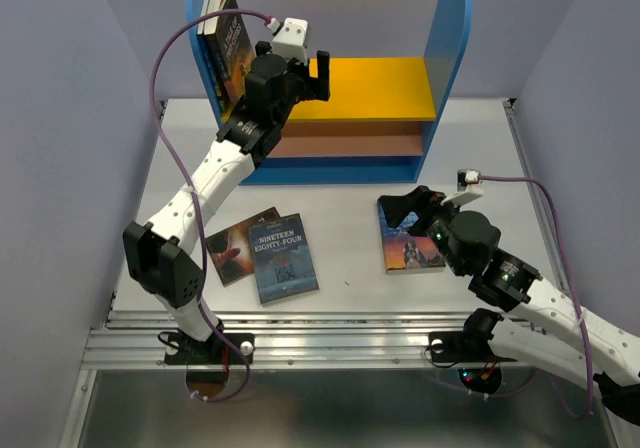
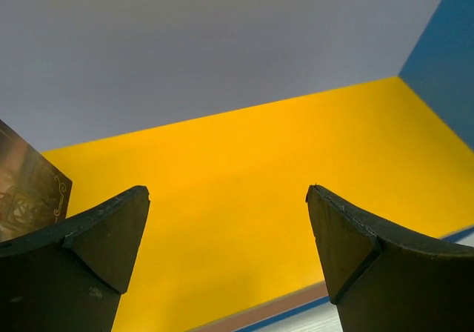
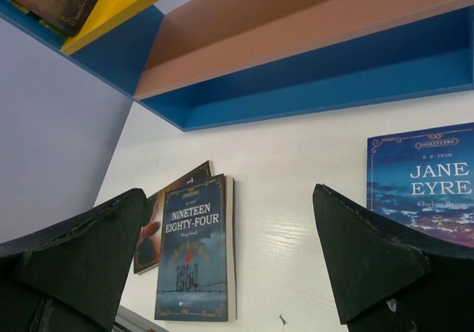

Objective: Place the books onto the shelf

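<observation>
My left gripper (image 2: 228, 224) was spread wide with nothing between its fingers, hovering over the yellow upper board (image 1: 385, 86) of the shelf (image 1: 455, 38), towards its left end. Two books stood on that board, tilted against the left blue side panel; in my left wrist view only one dark brown corner showed, beside my left finger.

My right gripper (image 3: 229, 254) was also spread wide and held nothing. It hung well above the table (image 1: 350, 268), pointing at the shelf front, with the brownish-pink lower board (image 3: 296, 28) and blue base (image 3: 333, 80) ahead of it. The Jane Eyre book (image 3: 429, 191) lay flat on the table just by my right finger, its cover blue with an orange sky.

Left of that, well apart from it, the blue-grey Nineteen Eighty-Four book (image 1: 284, 258) lay flat on the table, overlapping a darker book (image 1: 230, 248) with a reddish cover picture.
</observation>
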`<action>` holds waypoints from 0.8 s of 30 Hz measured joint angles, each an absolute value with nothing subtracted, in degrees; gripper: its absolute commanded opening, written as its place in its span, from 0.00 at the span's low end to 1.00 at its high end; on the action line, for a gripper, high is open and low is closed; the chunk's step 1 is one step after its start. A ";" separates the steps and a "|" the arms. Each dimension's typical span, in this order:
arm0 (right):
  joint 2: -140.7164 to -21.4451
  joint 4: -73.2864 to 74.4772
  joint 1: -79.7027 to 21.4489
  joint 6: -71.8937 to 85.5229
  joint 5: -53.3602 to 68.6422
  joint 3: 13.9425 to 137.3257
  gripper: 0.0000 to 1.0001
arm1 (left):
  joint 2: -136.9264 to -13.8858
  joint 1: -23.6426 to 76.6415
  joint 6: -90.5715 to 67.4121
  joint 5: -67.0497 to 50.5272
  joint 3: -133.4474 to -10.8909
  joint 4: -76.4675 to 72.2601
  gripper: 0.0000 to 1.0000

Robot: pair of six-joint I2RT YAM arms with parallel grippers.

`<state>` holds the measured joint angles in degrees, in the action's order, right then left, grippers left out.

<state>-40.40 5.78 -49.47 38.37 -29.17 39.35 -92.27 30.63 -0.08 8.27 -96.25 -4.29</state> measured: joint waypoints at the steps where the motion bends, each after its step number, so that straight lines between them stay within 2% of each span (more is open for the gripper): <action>1: -40.42 5.87 -49.47 38.37 -29.21 39.35 1.00 | -94.15 30.61 0.21 9.21 -97.82 -3.05 0.99; 9: -40.47 6.46 -49.47 38.37 -30.65 39.35 1.00 | -103.70 27.44 1.41 12.14 -108.07 1.43 0.99; 24: -43.97 7.31 -49.47 37.89 -31.29 39.81 1.00 | -106.06 20.36 1.96 12.80 -109.56 4.21 0.99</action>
<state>-43.97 7.31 -49.47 37.89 -31.29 39.81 -106.06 20.36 1.96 12.80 -109.56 4.21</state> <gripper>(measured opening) 0.998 0.989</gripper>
